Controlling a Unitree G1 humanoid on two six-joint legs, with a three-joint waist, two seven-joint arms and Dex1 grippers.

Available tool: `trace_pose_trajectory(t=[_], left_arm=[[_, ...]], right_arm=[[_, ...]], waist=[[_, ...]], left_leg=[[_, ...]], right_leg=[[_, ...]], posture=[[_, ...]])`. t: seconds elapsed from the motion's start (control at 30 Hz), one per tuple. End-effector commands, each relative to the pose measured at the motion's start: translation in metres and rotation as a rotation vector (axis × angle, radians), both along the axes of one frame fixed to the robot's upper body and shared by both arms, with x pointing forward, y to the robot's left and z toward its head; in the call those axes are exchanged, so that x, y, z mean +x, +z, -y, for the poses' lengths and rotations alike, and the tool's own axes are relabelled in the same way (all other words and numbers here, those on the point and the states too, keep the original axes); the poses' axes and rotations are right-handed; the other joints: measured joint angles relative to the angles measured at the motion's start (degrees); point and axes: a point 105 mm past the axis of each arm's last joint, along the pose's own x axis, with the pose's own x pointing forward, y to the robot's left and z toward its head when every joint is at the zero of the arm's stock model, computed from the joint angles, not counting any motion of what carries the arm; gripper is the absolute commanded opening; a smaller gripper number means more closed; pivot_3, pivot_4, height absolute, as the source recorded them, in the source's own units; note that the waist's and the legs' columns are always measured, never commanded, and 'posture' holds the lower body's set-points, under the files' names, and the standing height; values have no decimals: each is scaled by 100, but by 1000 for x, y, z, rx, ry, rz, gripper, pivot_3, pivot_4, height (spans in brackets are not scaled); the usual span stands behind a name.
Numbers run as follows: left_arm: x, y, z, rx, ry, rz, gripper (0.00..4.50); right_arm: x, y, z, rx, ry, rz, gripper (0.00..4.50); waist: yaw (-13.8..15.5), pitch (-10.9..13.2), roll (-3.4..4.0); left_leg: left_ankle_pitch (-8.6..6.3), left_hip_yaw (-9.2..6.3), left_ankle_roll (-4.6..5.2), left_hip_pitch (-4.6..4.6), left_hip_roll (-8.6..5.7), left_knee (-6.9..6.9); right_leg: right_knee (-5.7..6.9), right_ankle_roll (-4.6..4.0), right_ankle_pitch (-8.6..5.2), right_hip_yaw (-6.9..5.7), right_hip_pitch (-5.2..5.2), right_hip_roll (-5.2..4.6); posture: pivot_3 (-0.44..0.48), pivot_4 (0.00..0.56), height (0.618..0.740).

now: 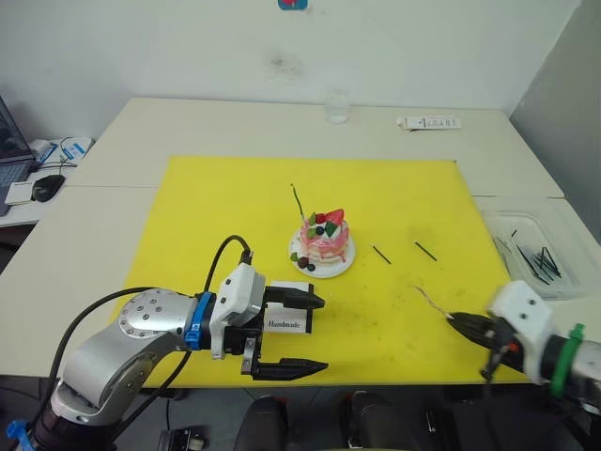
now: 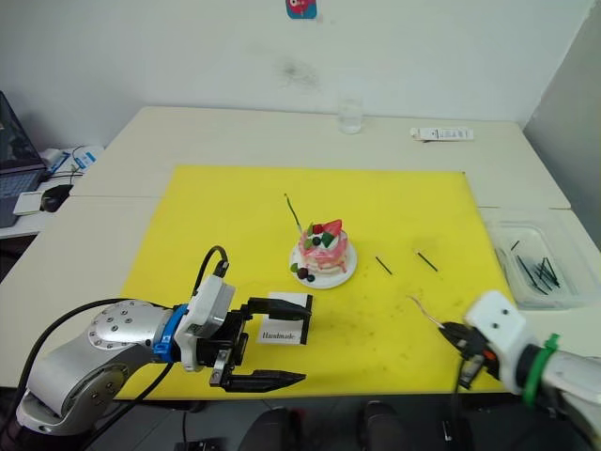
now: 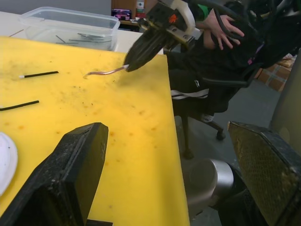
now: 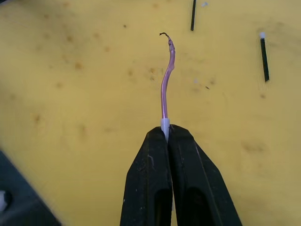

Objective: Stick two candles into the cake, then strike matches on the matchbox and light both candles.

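Take the cake (image 1: 325, 241) as your landmark on the yellow mat (image 1: 225, 202). One candle (image 1: 298, 202) already stands in its top, leaning toward the far left. The second candle (image 4: 166, 75) is pinched by its whitish end in your right tool (image 4: 166, 137), clenched tight, near the mat's front edge, well to the right of the cake. Held by the base, it probably needs regripping before that end can enter the cake. Your left tool (image 1: 300, 334) hangs released, fingers spread near the matchbox (image 1: 290, 321), which lies just in front of the cake, likely so you can steady it for striking. Two matches (image 1: 425, 251) lie right of the cake, within easy reach; more sit in the clear tray (image 1: 537, 252) at the mat's right edge.
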Motion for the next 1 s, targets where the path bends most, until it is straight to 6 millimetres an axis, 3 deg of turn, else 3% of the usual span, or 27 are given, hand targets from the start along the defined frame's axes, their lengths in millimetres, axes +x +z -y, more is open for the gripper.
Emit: trace_pose_trajectory(t=[0.03,0.27,0.73,0.83,1.0], left_arm=[[-9,10,9,-34,-50,11,4500],[-15,11,15,-54,-58,-19,4500],[-16,16,24,-86,-78,7,4500],[-16,15,25,-85,-79,9,4500],[-16,14,25,-80,-73,12,4500]], right_arm=[[2,11,26,-52,54,56,57],[-4,-3,49,-34,56,-25,57],[13,-16,63,-33,-2,-102,57],[15,-18,63,-34,-6,-105,687],[18,-15,64,-38,-14,-82,2398]], waist=[[8,0,0],[-3,-1,3],[9,-1,4],[9,-1,6],[10,-1,6]], left_leg=[[0,1,0,0,0,1],[0,-4,0,6,7,0],[0,-1,0,12,-3,5],[0,-2,0,13,-2,4],[0,-5,0,17,-1,5]], right_leg=[[0,0,0,1,0,3],[6,0,0,0,1,8],[4,0,0,4,17,11],[4,0,0,3,17,13],[5,0,0,1,23,14]], posture=[[0,150,740],[0,150,740],[0,150,740],[0,150,740],[0,150,740]])
